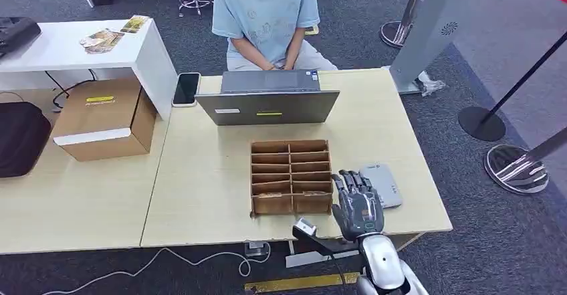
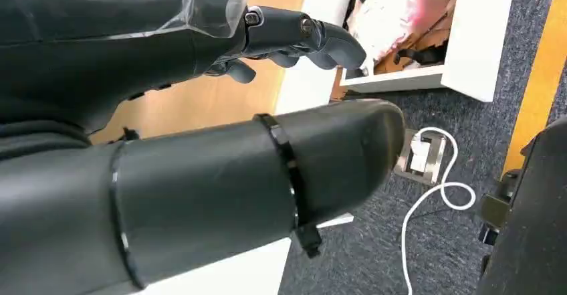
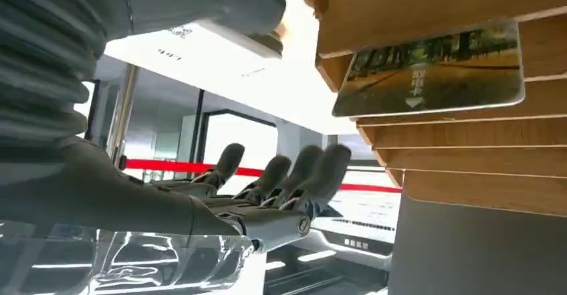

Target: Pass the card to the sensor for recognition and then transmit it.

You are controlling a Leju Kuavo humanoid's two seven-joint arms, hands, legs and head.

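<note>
The right hand [image 1: 358, 205] is hovering empty, fingers spread, beside the wooden rack [image 1: 291, 176]; its card [image 3: 431, 67] is untouched, so scanning at the sensor [image 1: 382, 184] and handover look undone.

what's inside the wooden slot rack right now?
The right wrist view shows one card with a tree-lined road picture standing in a slot of the wooden rack. From the head view the dividers hide the slot contents. The right hand hovers beside it, holding nothing.
</note>
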